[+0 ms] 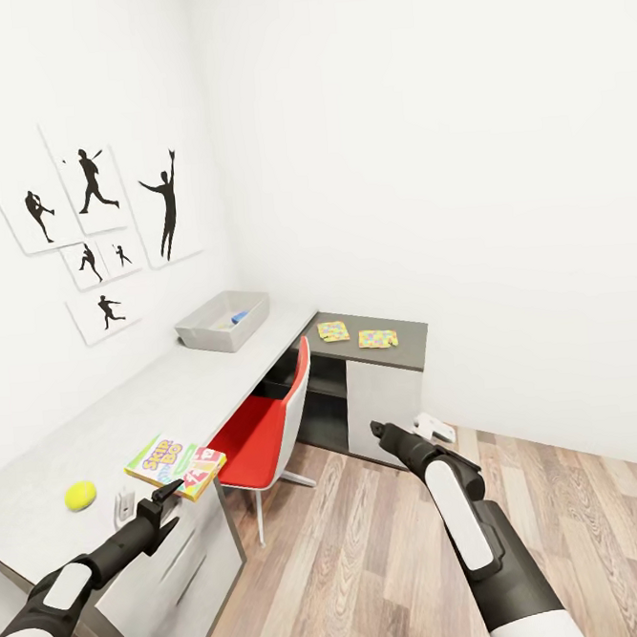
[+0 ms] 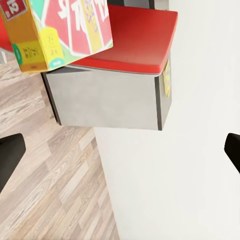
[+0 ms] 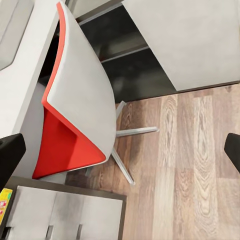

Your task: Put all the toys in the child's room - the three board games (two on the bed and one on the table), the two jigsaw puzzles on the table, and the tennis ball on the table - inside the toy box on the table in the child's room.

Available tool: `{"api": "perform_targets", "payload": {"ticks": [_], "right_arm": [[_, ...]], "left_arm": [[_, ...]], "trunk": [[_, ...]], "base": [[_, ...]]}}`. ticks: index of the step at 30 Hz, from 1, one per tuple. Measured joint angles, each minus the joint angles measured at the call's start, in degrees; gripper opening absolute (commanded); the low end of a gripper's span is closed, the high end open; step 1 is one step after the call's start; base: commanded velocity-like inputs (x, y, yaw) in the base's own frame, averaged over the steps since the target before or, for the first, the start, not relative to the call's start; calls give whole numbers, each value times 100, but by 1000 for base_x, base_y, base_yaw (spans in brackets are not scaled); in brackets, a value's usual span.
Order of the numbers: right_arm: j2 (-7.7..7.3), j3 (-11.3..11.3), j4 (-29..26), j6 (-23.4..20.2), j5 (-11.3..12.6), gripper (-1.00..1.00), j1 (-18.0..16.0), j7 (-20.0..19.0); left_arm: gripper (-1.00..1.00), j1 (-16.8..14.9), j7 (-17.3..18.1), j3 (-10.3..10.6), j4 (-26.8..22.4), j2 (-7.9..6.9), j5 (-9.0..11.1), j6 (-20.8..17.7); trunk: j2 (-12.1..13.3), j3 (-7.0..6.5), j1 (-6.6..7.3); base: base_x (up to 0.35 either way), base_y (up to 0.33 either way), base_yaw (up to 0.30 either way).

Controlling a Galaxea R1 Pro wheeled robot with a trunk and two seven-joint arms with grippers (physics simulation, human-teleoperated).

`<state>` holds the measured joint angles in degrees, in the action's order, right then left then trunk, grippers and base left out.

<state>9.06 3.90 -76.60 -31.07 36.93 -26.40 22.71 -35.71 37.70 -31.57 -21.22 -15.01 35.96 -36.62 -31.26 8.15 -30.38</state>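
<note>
Beside the board game [image 1: 175, 466] at the desk [image 1: 97, 422] edge, left gripper [image 1: 168, 501] hovering spread and empty, reach under way; next likely closing onto the box.

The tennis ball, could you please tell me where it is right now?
In the head view, the tennis ball lies on the table at lower left, beside the board game and close to the left gripper.
</note>
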Motion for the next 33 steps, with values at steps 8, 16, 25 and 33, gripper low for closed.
{"api": "perform_targets", "payload": {"ticks": [8, 16, 25, 33], "right_arm": [[1, 0, 12, 2, 0, 100, 0, -6], [4, 2, 21, 3, 0, 100, 0, -9], [8, 9, 21, 3, 0, 100, 0, -9], [8, 17, 21, 3, 0, 100, 0, -9]], "left_arm": [[100, 0, 0, 0, 1, 1, -1, -2], [100, 0, 0, 0, -1, -1, 0, -2], [100, 0, 0, 0, 0, -3, -8, -1], [100, 0, 0, 0, -1, -10, -9, 5]], "trunk": [[0, 0, 0], [0, 0, 0], [-320, 144, -176], [-642, 288, -352]], "base": [[0, 0, 0], [0, 0, 0], [0, 0, 0], [0, 0, 0]]}}
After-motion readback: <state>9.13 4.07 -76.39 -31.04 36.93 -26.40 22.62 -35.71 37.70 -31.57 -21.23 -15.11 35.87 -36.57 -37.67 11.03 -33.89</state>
